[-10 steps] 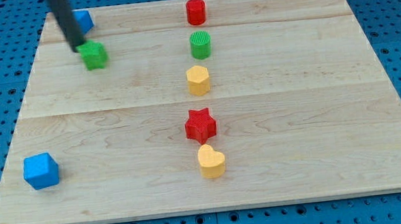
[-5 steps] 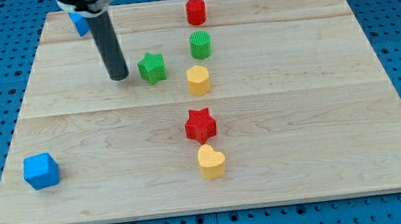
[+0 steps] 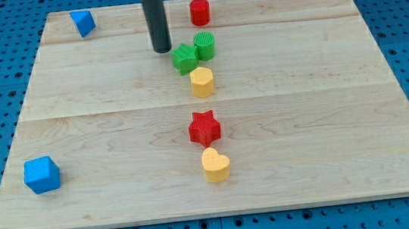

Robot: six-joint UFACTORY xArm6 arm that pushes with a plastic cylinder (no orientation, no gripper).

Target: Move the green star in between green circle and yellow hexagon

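The green star [image 3: 185,58] lies on the wooden board [image 3: 342,115], touching the left side of the green circle [image 3: 205,46] and just above-left of the yellow hexagon [image 3: 202,82]. My tip [image 3: 162,50] stands a little to the upper left of the green star, a small gap away from it. The dark rod rises from there out of the view's top.
A red circle [image 3: 199,12] sits above the green circle. A red star [image 3: 204,128] and a yellow heart [image 3: 215,164] lie below the hexagon. One blue block [image 3: 83,22] is at the top left, a blue cube [image 3: 41,175] at the bottom left.
The green star has been pushed right from the board's upper left until it touches the green circle. My tip has followed it to the right and moved slightly up.
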